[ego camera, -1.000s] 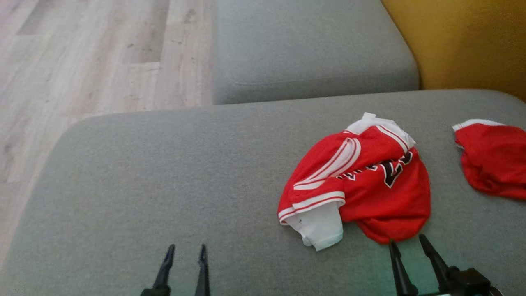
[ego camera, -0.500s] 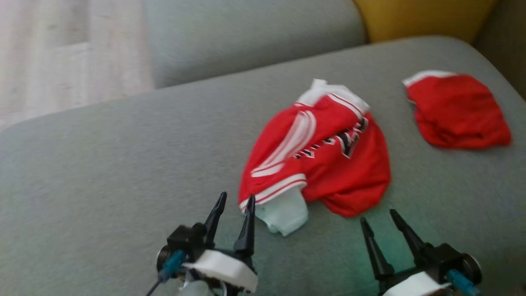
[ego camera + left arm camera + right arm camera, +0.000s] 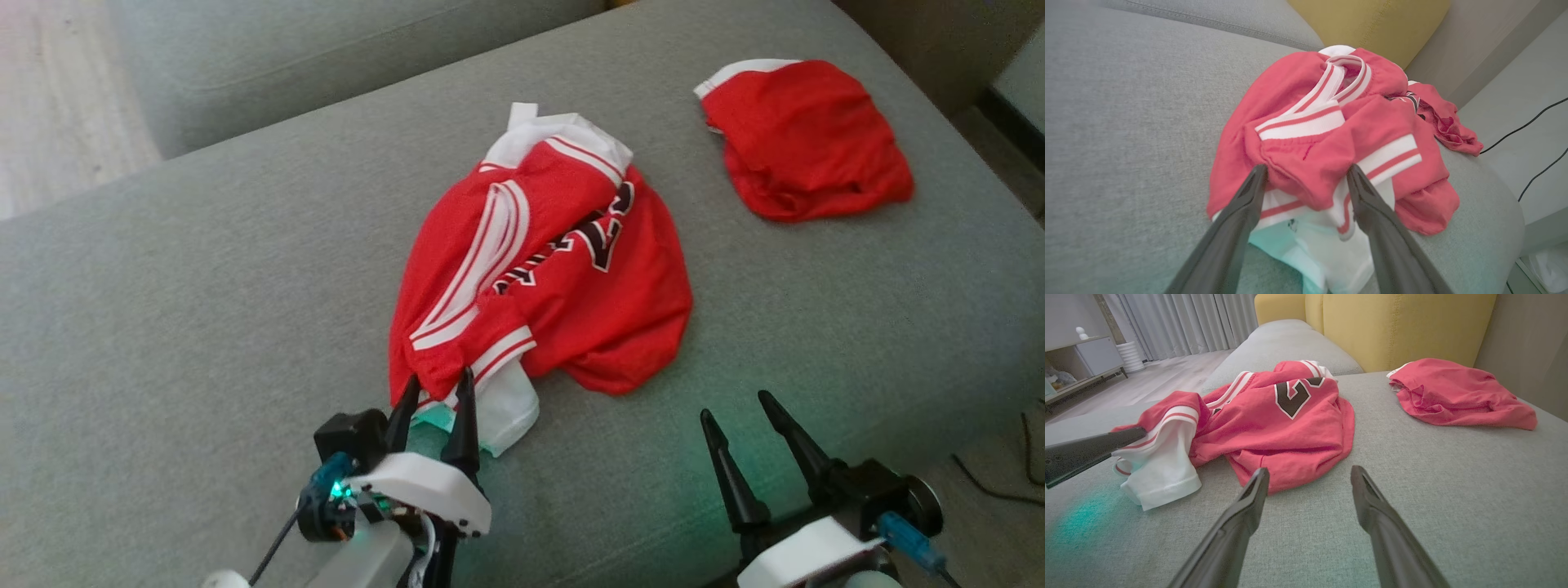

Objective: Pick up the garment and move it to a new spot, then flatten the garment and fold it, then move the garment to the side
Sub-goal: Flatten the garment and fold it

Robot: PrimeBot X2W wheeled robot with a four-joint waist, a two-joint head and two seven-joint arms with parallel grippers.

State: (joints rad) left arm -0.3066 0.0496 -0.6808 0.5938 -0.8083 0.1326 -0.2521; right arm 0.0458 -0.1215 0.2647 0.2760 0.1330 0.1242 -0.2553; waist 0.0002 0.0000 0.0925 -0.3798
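Note:
A crumpled red jersey (image 3: 555,269) with white stripes, black lettering and a white sleeve lies on the grey sofa seat (image 3: 204,286). My left gripper (image 3: 437,390) is open at the jersey's near edge, its two fingers either side of a red-and-white fold (image 3: 1306,171) above the white sleeve (image 3: 1314,245). My right gripper (image 3: 739,412) is open over bare cushion, a short way in front of the jersey's red hem (image 3: 1290,473), touching nothing. The right wrist view also catches one left finger (image 3: 1090,451) beside the sleeve.
A second red garment (image 3: 804,139) lies apart at the far right of the seat. A yellow backrest (image 3: 1396,326) stands behind it. Another grey cushion (image 3: 326,49) is at the back left, wood floor (image 3: 57,106) beyond. The seat's right edge drops to cables (image 3: 1535,122).
The head camera has swung right and down, shifting the whole picture. My left gripper has come forward to the jersey's near edge, fingers now around a fold. Right gripper stays open.

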